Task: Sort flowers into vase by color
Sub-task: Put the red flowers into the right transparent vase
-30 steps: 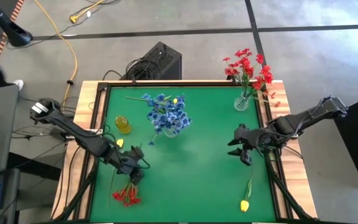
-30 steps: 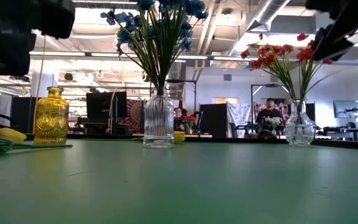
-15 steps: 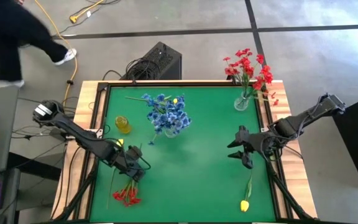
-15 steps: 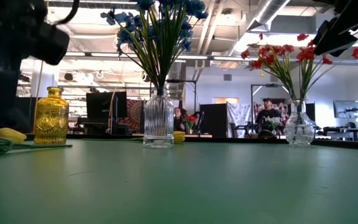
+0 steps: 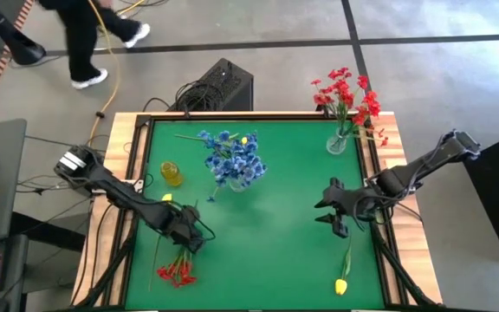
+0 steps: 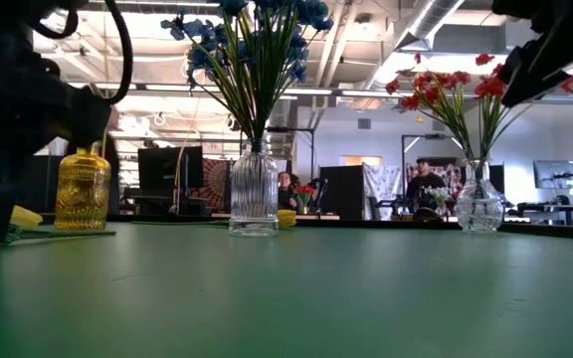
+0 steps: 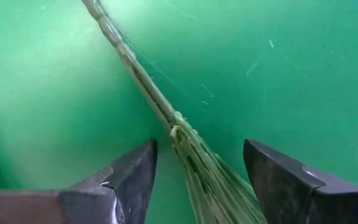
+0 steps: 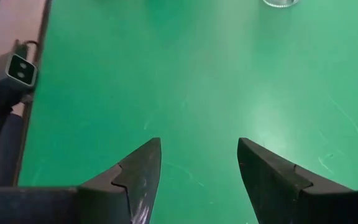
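A: High view: the green counter (image 5: 267, 251) carries three vases. Blue flowers (image 5: 232, 159) stand in the clear middle vase (image 6: 255, 189), red flowers (image 5: 345, 94) in the clear vase (image 5: 337, 141) at the far right corner. The yellow vase (image 5: 171, 173) sits far left.

B: And the loose ones?

A: A red sprig (image 5: 175, 267) lies flat near the front left, blooms toward the front edge, stems running away from them toward the left hand (image 5: 191, 240). A yellow bud (image 5: 341, 284) lies front right, bud toward the front edge, its stem pointing back toward the right hand (image 5: 332, 217). A second yellow bud (image 5: 168, 198) lies just in front of the yellow vase.

B: What do the wrist views add?

A: The left wrist view shows that hand's fingers (image 7: 129, 180) spread, one on each side of the bundled green stems (image 7: 194, 168), not pinching them. The right wrist view shows that hand spread over bare green, holding nothing.

B: And the low view?

A: It shows the vases' upright standing and ribbed glass, which the top view hides; the blue stems fan out from the neck. A person (image 6: 426, 184) shows in the room behind.
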Motion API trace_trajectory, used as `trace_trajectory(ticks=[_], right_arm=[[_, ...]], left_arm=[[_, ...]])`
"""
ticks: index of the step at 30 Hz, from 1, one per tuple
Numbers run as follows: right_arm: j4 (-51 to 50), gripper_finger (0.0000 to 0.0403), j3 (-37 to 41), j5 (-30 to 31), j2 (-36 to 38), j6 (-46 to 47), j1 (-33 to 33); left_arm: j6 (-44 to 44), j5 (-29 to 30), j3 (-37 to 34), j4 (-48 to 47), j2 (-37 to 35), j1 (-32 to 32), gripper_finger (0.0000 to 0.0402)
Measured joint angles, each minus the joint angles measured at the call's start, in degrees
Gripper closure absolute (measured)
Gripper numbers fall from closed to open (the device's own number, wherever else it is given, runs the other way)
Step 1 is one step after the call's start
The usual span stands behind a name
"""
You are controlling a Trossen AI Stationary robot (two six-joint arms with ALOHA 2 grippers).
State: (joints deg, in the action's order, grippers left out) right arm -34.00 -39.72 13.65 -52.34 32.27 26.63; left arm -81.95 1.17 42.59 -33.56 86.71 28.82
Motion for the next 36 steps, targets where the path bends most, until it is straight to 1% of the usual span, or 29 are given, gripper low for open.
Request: trace_trajectory(ticks=[3, 6, 9, 13, 14, 17, 21, 24, 27, 29, 31, 33, 36], right_arm=[[0.2, 0.0163, 0.0, 0.0, -1.1, -1.0, 0.0], [1.2, 0.0163, 0.0, 0.0, -1.9, -2.3, -0.1], [4.4, 0.0163, 0.0, 0.0, -2.5, -4.1, -0.1], [10.5, 0.0163, 0.0, 0.0, -3.6, -9.6, 0.6], [12.5, 0.0163, 0.0, 0.0, -4.2, -11.4, 1.0], [18.9, 0.0163, 0.0, 0.0, -6.1, -18.9, 2.3], [29.7, 0.0163, 0.0, 0.0, -10.5, -33.4, 4.4], [39.1, 0.0163, 0.0, 0.0, -14.8, -48.9, 6.2], [49.4, 0.0163, 0.0, 0.3, -19.4, -66.2, 8.0], [56.5, 0.0163, -0.1, 3.8, -22.6, -75.6, 9.2], [60.4, 0.0163, -1.5, 8.3, -25.8, -82.5, 10.0], [60.1, 0.0163, -4.1, 11.8, -28.9, -87.3, 10.4], [59.5, 0.0163, -8.3, 15.4, -34.1, -91.6, 10.4]], left_arm=[[0.2, -1.5, 0.1, -0.5, 0.8, -0.1, 0.0176], [0.6, -1.8, 0.1, -0.6, 0.0, -0.1, 0.0211], [1.3, -3.0, 0.9, -0.9, -0.9, 0.0, 0.0273], [2.8, -2.8, 2.0, -0.6, -2.9, 0.0, 0.0375], [2.7, -2.7, 2.1, -0.8, -3.3, 0.0, 0.0387], [3.3, -2.4, 2.7, 1.5, -5.7, 0.0, 0.0390], [5.1, -2.4, 2.8, 9.5, -9.5, 0.0, 0.0390], [6.9, -1.0, 2.8, 18.0, -11.3, 0.0, 0.0390], [8.2, 0.6, 2.8, 25.5, -11.4, 0.0, 0.0390], [7.5, 1.7, 2.8, 29.5, -10.7, 0.0, 0.0390], [6.0, 3.1, 2.8, 30.7, -10.2, 0.2, 0.0391], [4.7, 4.4, 2.8, 34.2, -9.2, 0.4, 0.0391], [4.5, 4.9, 2.8, 40.4, -7.5, 0.6, 0.0391]])
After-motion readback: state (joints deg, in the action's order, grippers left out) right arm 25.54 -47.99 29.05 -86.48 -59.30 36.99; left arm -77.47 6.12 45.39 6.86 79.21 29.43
